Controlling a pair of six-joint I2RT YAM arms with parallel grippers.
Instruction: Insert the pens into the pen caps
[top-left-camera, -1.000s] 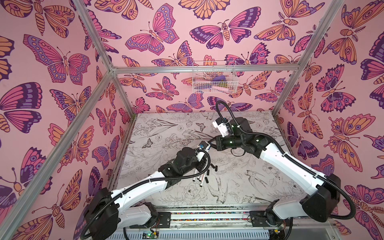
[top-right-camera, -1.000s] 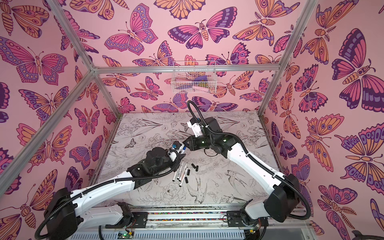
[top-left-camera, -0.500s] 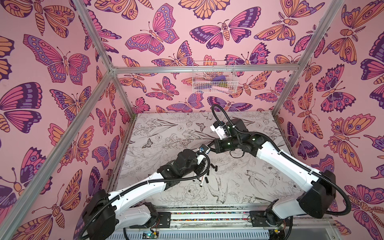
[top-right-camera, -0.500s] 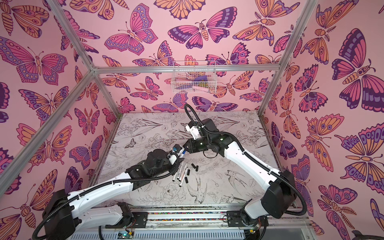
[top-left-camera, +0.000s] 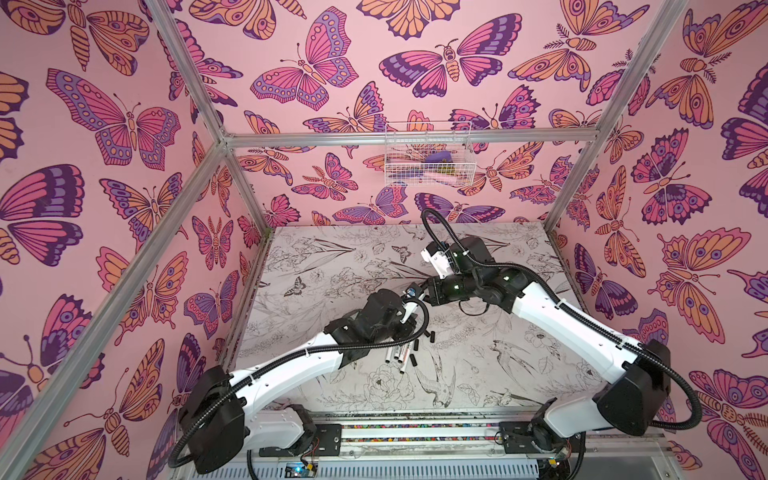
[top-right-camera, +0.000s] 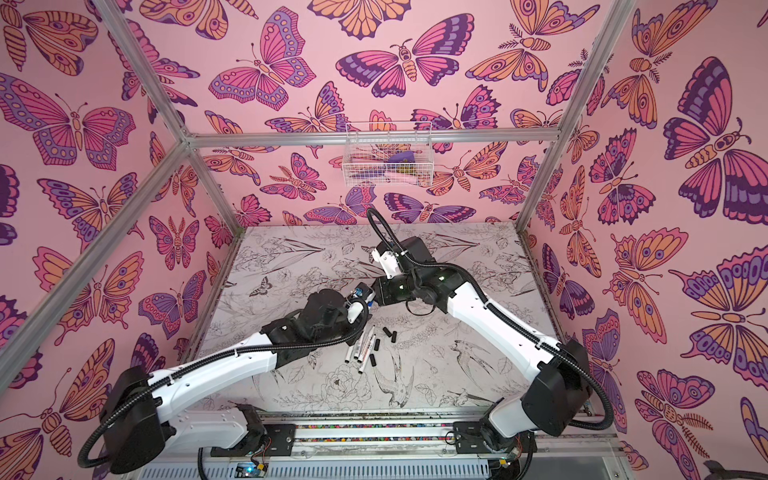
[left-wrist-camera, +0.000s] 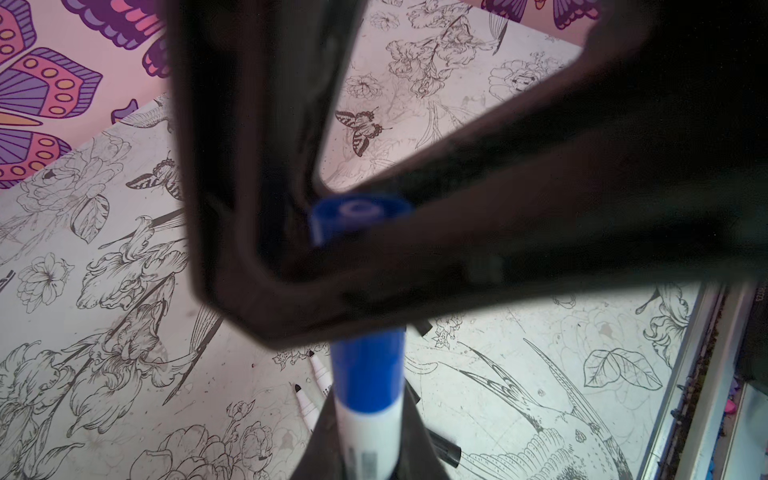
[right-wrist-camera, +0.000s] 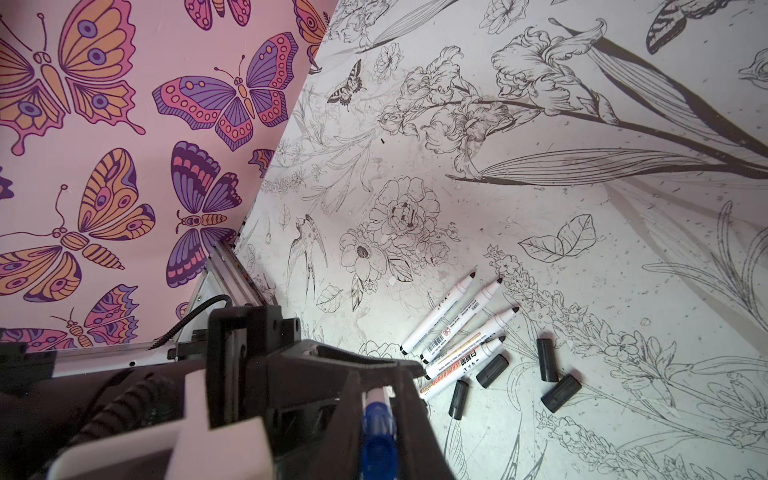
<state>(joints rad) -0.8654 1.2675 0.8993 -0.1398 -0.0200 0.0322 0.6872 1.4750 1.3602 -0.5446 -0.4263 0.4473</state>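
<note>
1 white pen (left-wrist-camera: 369, 440) w/ blue cap (left-wrist-camera: 368, 370) on, aloft; 4 uncapped pens (right-wrist-camera: 438, 312) fanned on tabletop (right-wrist-camera: 540, 208), 4 black caps (right-wrist-camera: 546, 360) beside.

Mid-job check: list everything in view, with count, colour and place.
loose pens: four, white, side by side on the table
black caps: four, black, scattered beside the loose pens
held pen: one, white, in left gripper
blue cap: one, blue, over the held pen's end, in right gripper
wire basket: one, white, back wall; contents unclear
table: one, floral print, cell floor
left gripper: one, black, shut on held pen
right gripper: one, black, shut on blue cap
</note>
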